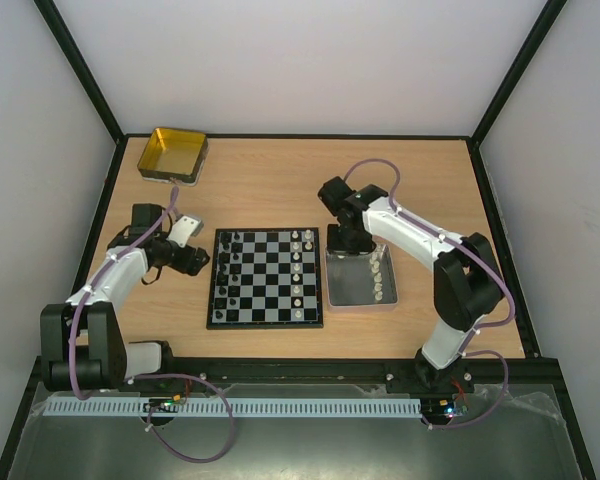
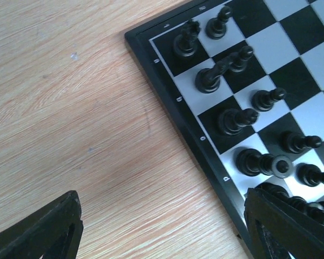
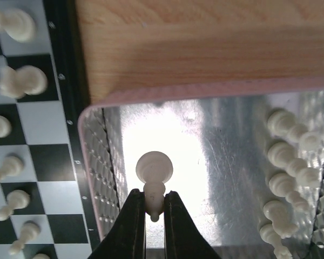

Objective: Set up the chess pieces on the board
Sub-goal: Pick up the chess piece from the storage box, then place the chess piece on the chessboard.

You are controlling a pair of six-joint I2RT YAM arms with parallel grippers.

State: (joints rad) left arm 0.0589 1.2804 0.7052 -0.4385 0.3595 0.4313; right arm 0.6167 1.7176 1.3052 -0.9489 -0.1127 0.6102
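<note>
While the right jaws pinch shut on a cream piece (image 3: 154, 170) in the silver tray (image 3: 216, 156), just beside the board (image 1: 265, 278), more cream pieces (image 3: 283, 156) lie along the tray's right side. Left jaws hang wide open, empty, over the counter (image 2: 70, 108), right at the board's edge by the black pieces (image 2: 227, 121).

Pinched between the right arm's fingers (image 3: 135, 226), the white piece (image 3: 155, 167) is partly hidden at its narrow end. Left of them, the board (image 3: 70, 108) runs off the frame. Beside the left arm's fingers (image 2: 281, 226), black pieces (image 2: 312, 175) are partly covered or cropped. Seen from above, piece types are too small to tell.
</note>
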